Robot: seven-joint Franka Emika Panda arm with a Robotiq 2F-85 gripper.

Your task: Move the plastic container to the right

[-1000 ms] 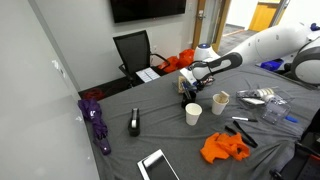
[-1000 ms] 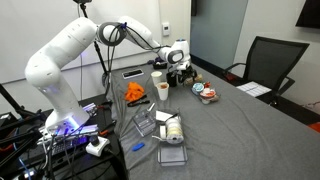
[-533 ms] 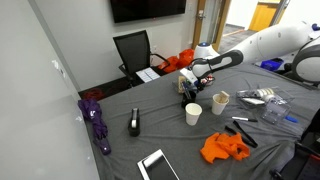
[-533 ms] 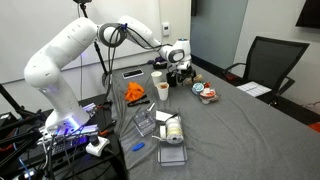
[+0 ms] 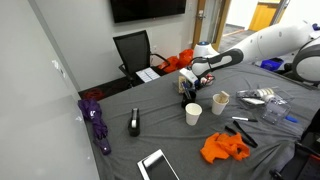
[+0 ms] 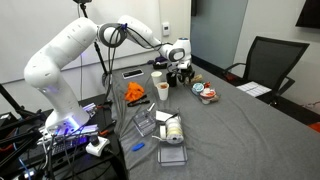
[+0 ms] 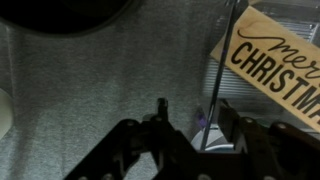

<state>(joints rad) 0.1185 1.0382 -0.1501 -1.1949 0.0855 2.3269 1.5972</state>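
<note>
While the gripper (image 6: 180,68) hovers beside the dark pen cup (image 6: 187,79) on the grey table (image 6: 240,130), its jaws stand apart and hold nothing, as the wrist view shows. The plastic container (image 6: 208,95) rests on the table near the pen cup, close to the gripper, on the side toward the office chair (image 6: 262,60).

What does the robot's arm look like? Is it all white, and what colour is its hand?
Mostly white. The arm is made of fat, rounded tube pieces with smooth bends, like a big bendy pipe. The gripper at its end is black and blocky, and the wrist view shows its dark fingers. A thin dark cable loops beside the upper arm.
</note>
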